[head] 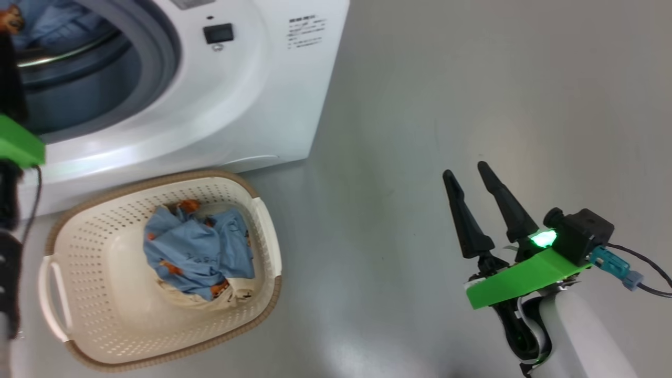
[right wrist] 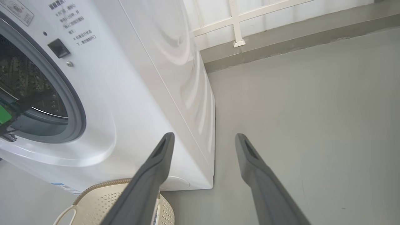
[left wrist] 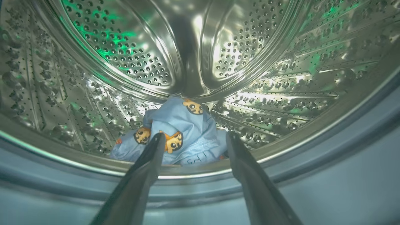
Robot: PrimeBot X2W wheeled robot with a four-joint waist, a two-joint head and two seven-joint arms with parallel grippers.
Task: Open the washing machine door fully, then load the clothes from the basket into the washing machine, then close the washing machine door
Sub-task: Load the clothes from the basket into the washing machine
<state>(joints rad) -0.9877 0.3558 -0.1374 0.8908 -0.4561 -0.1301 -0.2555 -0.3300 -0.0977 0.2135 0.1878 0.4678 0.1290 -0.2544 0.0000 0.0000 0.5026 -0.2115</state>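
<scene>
A: State of left gripper [left wrist: 196, 136]; where's the load?
B: Jaws wide, holding nothing; blue garment [left wrist: 187, 125] lies in drum [left wrist: 281, 103] just past its tips; other clothes [head: 199, 252] in basket [head: 157, 181], head view lower left; left arm nearer; right gripper [head: 466, 169] wide too, lower right, well apart.

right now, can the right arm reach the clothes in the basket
Probably yes: the right tool is open over the floor to the right of the basket, nothing stands between them, and the clothes lie uncovered in it. The left tool is at the drum.
</scene>
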